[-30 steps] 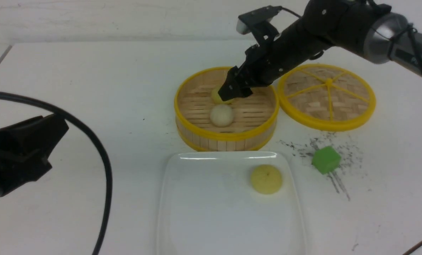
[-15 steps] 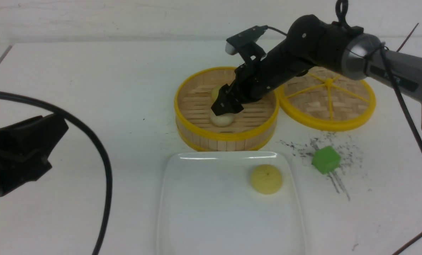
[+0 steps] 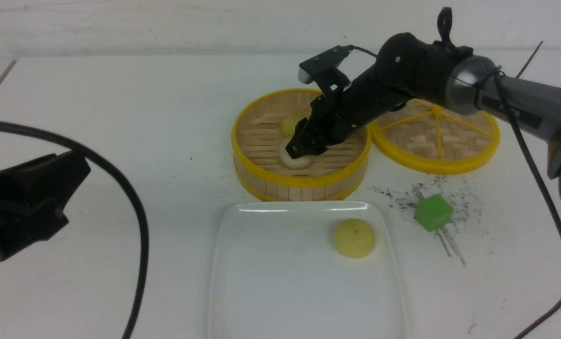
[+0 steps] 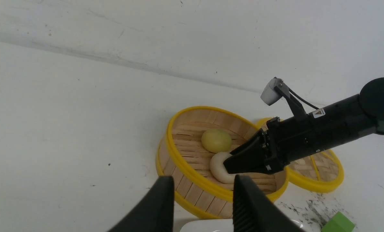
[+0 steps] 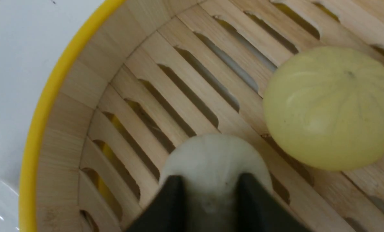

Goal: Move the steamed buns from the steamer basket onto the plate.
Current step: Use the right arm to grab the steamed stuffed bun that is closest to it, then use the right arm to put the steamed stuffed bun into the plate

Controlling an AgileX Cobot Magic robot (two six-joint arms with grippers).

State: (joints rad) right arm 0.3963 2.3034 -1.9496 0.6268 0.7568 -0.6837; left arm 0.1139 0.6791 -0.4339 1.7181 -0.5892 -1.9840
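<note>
Clamped on the off-white bun (image 5: 211, 154) in the steamer basket (image 3: 256, 169) with right fingers (image 5: 169, 206), hiding most of it from front. Apart and empty: left fingers (image 4: 159, 206). Partly hidden behind arm: yellow-green bun (image 3: 292, 123). On plate (image 3: 271, 282): pale yellow bun (image 3: 354, 238).

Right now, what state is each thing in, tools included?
steamer basket: upright, uncovered, two buns inside.
off-white bun: in the basket, pinched by the right tool.
yellow bun: loose on the basket floor.
second yellow bun: resting on the plate.
lid: off, flat beside the basket.
green cube: on the table, untouched.
left tool: open, empty.
</note>
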